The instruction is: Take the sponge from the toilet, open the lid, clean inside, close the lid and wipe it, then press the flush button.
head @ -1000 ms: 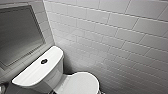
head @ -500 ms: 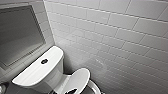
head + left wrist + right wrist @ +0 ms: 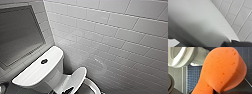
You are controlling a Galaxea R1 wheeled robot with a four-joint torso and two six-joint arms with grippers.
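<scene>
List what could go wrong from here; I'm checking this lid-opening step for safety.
1. The lid stands only half raised, short of the cistern; if it slips it could slam down.
2. The sponge hangs over the tiled floor; a loosened grip would likely drop it.

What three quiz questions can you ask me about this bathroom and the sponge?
1. True or false: the lid lies flat shut on the toilet.
2. What colour is the sponge? A blue, B orange, C green.
3. Fill the gap: the dark flush button sits on top of the white ____.
Key: 1 false, it is tipped up; 2 B; 3 cistern.
</scene>
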